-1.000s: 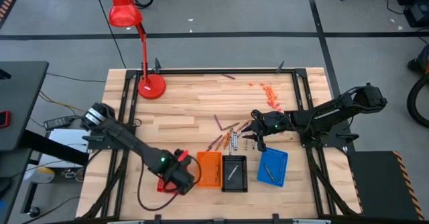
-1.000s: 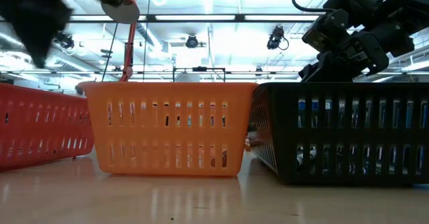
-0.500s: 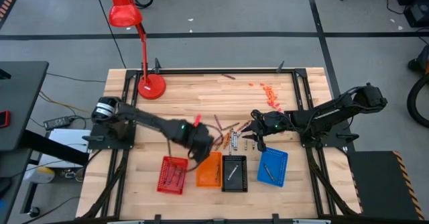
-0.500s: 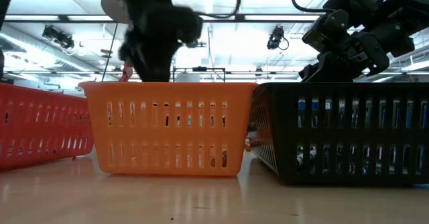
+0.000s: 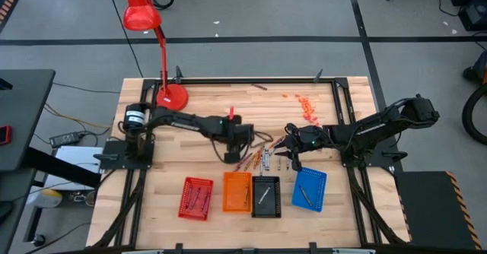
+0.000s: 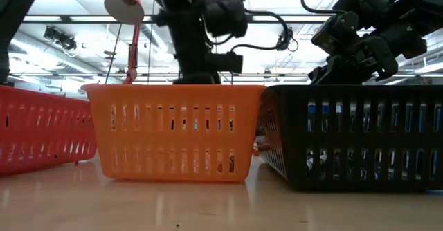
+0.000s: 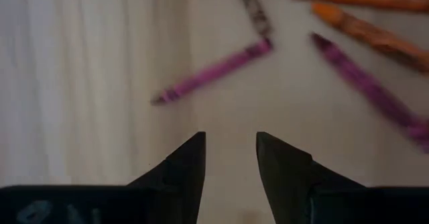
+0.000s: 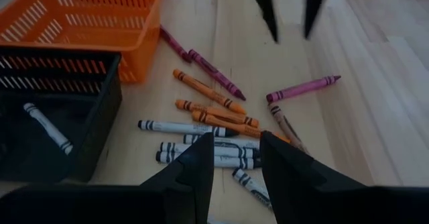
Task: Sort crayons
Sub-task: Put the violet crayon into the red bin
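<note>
With a few crayons already lying in the red tray [image 5: 196,198], black tray [image 5: 265,196] and blue tray [image 5: 309,189], the loose crayons [image 8: 214,117] are still waiting mid-tabletop while the left tool [image 7: 230,158] and right tool [image 8: 236,158] are hovering spread, empty, over them.

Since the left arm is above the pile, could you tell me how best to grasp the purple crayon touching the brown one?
Grip the purple crayon mid-shaft from above, fingers closing across its thin width. It lies flat, one end touching the brown crayon, beyond the open left end effector.
</note>
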Tool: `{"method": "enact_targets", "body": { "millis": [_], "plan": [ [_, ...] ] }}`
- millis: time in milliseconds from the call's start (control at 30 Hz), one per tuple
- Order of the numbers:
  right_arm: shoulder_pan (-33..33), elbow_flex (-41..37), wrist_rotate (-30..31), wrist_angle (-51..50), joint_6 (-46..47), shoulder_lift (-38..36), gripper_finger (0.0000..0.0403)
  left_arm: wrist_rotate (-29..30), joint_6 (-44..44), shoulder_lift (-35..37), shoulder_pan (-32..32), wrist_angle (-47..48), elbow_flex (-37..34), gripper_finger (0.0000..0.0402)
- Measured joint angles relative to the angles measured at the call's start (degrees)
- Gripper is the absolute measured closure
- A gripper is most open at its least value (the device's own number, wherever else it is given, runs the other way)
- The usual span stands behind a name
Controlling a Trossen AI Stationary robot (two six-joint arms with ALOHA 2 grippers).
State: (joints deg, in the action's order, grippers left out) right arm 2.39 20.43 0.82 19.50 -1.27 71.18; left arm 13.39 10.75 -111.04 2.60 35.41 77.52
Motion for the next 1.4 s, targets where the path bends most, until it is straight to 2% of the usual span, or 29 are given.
{"method": "enact_targets", "body": {
  "millis": [133,300,467,633,833,1133,1400],
  "plan": [
    [0.00,0.00,0.59,-0.54,0.77,0.00,0.0278,-0.20,7.02,-1.29,2.77,-4.97,-0.04,0.0258],
    [0.04,0.00,0.68,-2.51,1.08,0.00,0.0278,-5.89,10.93,-1.44,5.31,-6.90,0.00,0.0259],
    [0.04,0.00,0.79,-2.18,1.30,0.00,0.0278,-8.79,13.53,-1.99,5.81,-9.57,0.04,0.0260],
    [0.04,0.00,0.75,-1.53,1.44,0.00,0.0278,-11.69,20.02,-4.19,5.56,-13.21,0.04,0.0260],
    [0.07,0.00,0.72,-1.58,3.06,0.00,0.0278,-12.22,26.19,-6.92,5.92,-14.85,0.12,0.0260],
    [0.07,0.00,0.68,-1.74,2.50,0.00,0.0278,-17.68,22.83,-7.04,8.62,-12.23,0.24,0.0260],
    [0.07,0.00,0.66,-1.58,1.34,0.00,0.0278,-19.79,20.81,-6.79,8.54,-7.43,0.26,0.0260]
  ]
}}
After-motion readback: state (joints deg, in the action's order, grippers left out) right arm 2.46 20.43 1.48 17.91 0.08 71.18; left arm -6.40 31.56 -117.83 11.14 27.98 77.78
